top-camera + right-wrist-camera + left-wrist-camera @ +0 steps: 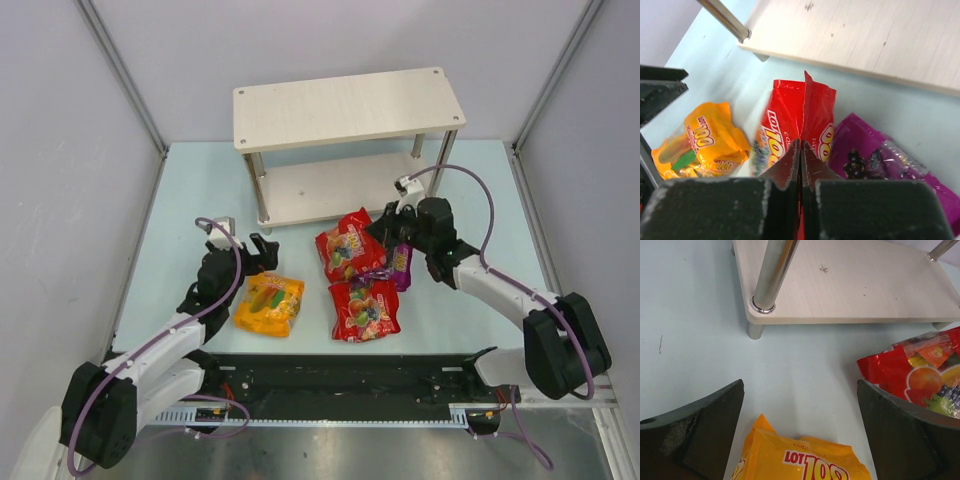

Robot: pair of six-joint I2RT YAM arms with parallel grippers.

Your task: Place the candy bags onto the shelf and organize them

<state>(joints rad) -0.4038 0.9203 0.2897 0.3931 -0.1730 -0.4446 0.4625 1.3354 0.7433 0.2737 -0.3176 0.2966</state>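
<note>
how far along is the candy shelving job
Nothing done: the pale two-tier wooden shelf holds no bags. In hand: the right pincer is shut on one glossy red candy bag. To shelve: it, the second red bag, the orange-yellow bag and the purple bag.

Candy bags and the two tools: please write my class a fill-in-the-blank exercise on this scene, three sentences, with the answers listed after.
1. The right tool is shut on a candy bag whose colour is ___.
2. The left tool, near the orange-yellow bag, is ___.
3. The purple bag lies on the ___, not on the shelf.
Missing words: red; open; table.
</note>
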